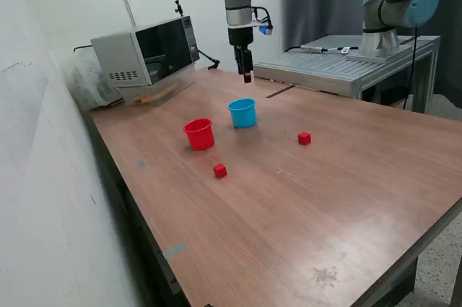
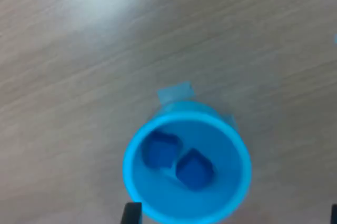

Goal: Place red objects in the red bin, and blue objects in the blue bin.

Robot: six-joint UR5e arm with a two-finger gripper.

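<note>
The blue bin (image 1: 243,113) stands upright on the wooden table, and the wrist view looks straight down into this blue bin (image 2: 187,129). Two blue objects lie inside it, side by side: one dark cube (image 2: 160,149) and another (image 2: 195,170). The red bin (image 1: 199,133) stands just to the exterior view's left of the blue one. Two red objects rest on the table: one cube (image 1: 220,170) in front of the red bin, the other (image 1: 304,138) towards the exterior view's right. My gripper (image 1: 247,72) hangs above the blue bin, open and holding nothing; both fingertips show at the wrist picture's edge.
A microwave (image 1: 148,54) stands at the table's back corner on the exterior view's left. My own arm (image 1: 397,3) is mounted on a metal bench (image 1: 339,65) behind the table. A wall runs along the exterior view's left.
</note>
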